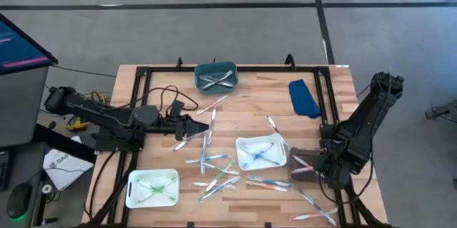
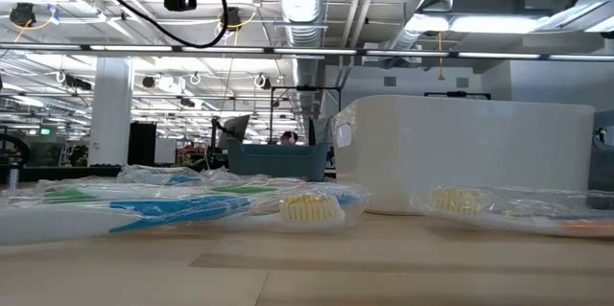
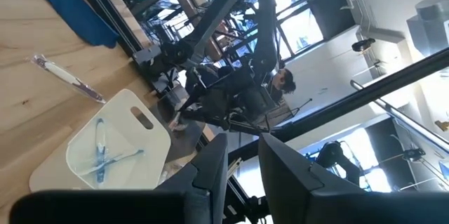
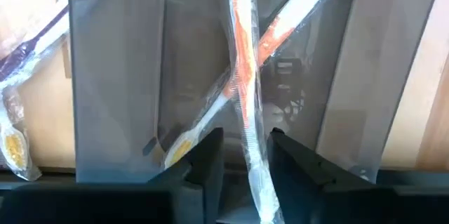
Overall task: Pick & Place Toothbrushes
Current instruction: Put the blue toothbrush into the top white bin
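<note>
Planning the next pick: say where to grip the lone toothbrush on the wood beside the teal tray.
I'd grip the toothbrush mid-handle from straight above, jaws across its length: it lies flat and diagonal on bare wood, apart from the teal tray, both sides free.

Blue cloth [image 1: 304, 98], teal tray [image 1: 216, 75].

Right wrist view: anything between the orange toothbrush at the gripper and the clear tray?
Yes, a toothbrush: the orange toothbrush lies between the right gripper's fingers over the clear tray, crossing another toothbrush already inside.
</note>
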